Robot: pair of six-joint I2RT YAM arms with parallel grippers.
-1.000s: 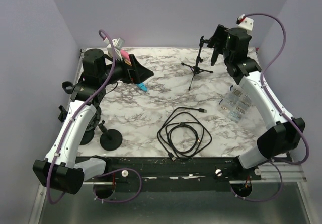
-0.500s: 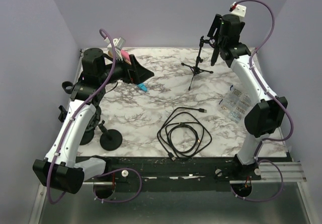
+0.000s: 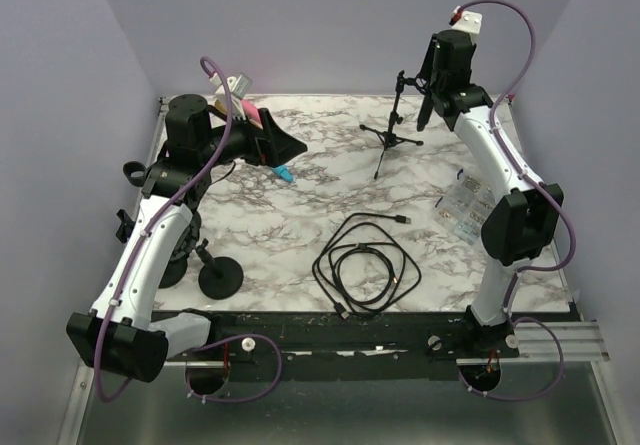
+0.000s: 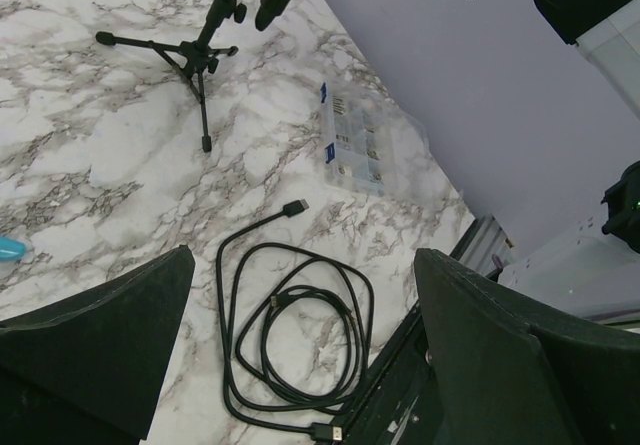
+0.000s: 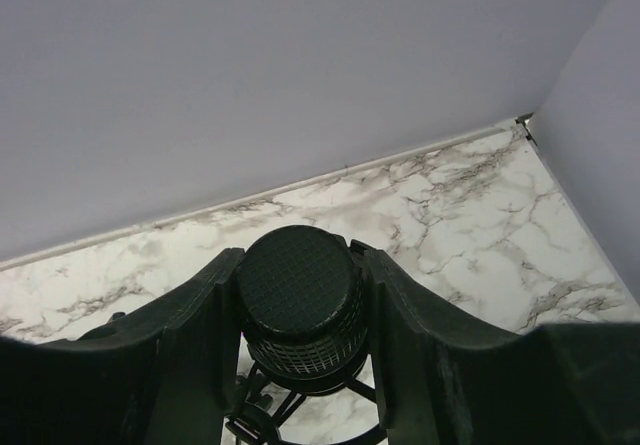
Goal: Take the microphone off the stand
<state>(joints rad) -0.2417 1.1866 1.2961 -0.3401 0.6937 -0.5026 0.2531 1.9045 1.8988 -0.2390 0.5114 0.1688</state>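
**Black fingers closed on mic head; mic not yet off stand**

Right gripper: the fingers lie against both sides of the mic, at its mesh head. A second ago they stood wide apart; they have since drawn in around the head. Contact appears on both sides. How firm the hold is cannot be read from the pictures.

Over the same second the right arm has lowered and swung its wrist above the mic. The mic has not shifted. It hangs head-up on the stand, which sits at the bench's far edge, toward the far right corner.

Judgement: the grasp is being completed and the removal itself has not begun. The next move calls for pulling the mic out of its holder without tipping the light tripod.

Left gripper: fingers well apart, holding nothing, raised over the bench's left-centre part, unchanged.

Limits of view:
- The holder joining mic to stand is only partly seen below the head in the right wrist view.
- From above, the right gripper covers the mic's upper end.
- The left wrist view cuts off the mic's upper end.

A coiled cable lies near the bench's near edge, well apart from the stand.
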